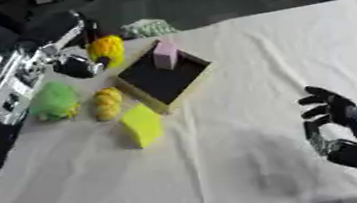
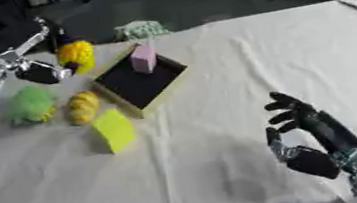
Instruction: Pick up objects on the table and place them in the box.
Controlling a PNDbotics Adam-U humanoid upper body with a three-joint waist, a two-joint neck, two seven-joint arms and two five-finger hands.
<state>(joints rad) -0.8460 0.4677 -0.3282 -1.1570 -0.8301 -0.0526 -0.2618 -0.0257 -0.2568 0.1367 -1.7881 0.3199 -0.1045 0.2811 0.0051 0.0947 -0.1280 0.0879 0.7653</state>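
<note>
Box [image 1: 164,83] sits near the middle of the white cloth-covered table [image 1: 246,113], a shallow square tray with a dark floor and pale wooden rim, turned cornerwise to me. Inside it, at its far corner, stands a pink block [image 1: 165,55], upright and resting on the dark floor. Just outside the box's near-left edge lies a yellow-green block [image 1: 142,124], tilted on the cloth and almost touching the rim. To the left of the box, just beside that same edge, is a small lumpy yellow toy [image 1: 108,103], and further left again a fuzzy green ball [image 1: 55,100]. Beyond the box's left corner my left hand [image 1: 79,63] is raised over the table with my arm coming in from the left; its fingers are holding a yellow fluffy toy [image 1: 108,50]. Behind the box, at the table's far edge, lies a pale green-and-white patterned thing [image 1: 147,27] whose shape I cannot make out. Well to the right of the box and nearer to me, my right hand [image 2: 297,129] rests idle, fingers spread and relaxed, pointing roughly level, with nothing in it.
</note>
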